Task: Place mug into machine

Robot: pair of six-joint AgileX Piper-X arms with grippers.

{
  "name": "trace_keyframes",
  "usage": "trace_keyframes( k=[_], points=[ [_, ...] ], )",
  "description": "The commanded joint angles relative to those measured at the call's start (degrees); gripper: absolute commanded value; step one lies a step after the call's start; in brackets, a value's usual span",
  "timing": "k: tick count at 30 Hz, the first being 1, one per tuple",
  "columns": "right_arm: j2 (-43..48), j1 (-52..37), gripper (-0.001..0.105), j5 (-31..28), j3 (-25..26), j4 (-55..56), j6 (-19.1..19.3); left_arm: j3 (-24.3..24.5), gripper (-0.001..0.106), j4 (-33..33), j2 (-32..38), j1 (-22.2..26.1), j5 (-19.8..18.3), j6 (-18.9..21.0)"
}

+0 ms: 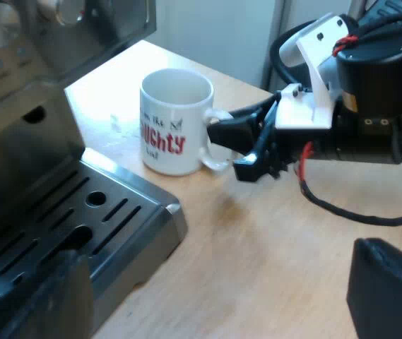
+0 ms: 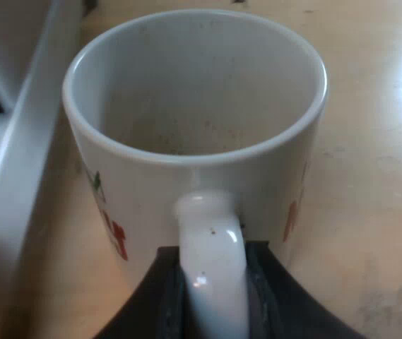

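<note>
mug upright on table | beside machine's drip tray | handle between fingers of right gripper

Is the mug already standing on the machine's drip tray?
No, the mug stands on the wooden table beside the drip tray, its handle held by the right gripper.

Looks like a robotics lab bench, not a kitchen: espresso machine and mug on a bare light-wood tabletop, plain pale wall behind, robot arm over the table.
</note>
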State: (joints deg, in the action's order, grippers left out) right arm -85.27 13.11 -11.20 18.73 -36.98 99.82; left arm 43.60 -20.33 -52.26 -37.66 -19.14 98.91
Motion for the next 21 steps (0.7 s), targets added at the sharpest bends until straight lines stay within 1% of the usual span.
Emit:
trace_keyframes(
  k=[1, 3, 10, 14, 15, 17, 21],
  points=[
    [4.5, 1.8, 0.0, -2.0, 0.5, 2.9, 2.4, 0.6, 0.085, -3.4, 2.6, -0.2, 2.1, -1.1],
    [7.0, 2.9, 0.0, -3.9, 0.5, 5.8, 2.4, 0.6, 0.085, -5.4, 4.0, -0.2, 3.0, -1.7],
    [17.9, 6.3, 0.0, -6.2, 0.5, 16.9, 2.4, 0.6, 0.085, -10.8, 10.4, -0.2, 3.1, -1.9],
    [23.4, 6.9, 0.0, -6.2, 0.5, 22.9, 2.4, 0.6, 0.085, -13.5, 13.5, -0.2, 3.7, -1.9],
    [26.3, 7.2, 0.0, -6.9, 0.5, 26.1, 2.4, 0.6, 0.085, -13.9, 13.9, -0.2, 3.9, -1.9],
    [31.3, 7.2, 0.0, -6.6, 0.5, 30.6, 2.4, 0.6, 0.085, -15.8, 17.3, -0.2, 4.2, -1.9],
    [38.6, 7.2, 0.0, -6.3, 0.5, 37.0, 2.4, 0.6, 0.085, -17.3, 20.3, -0.2, 4.5, -1.9]
  ],
)
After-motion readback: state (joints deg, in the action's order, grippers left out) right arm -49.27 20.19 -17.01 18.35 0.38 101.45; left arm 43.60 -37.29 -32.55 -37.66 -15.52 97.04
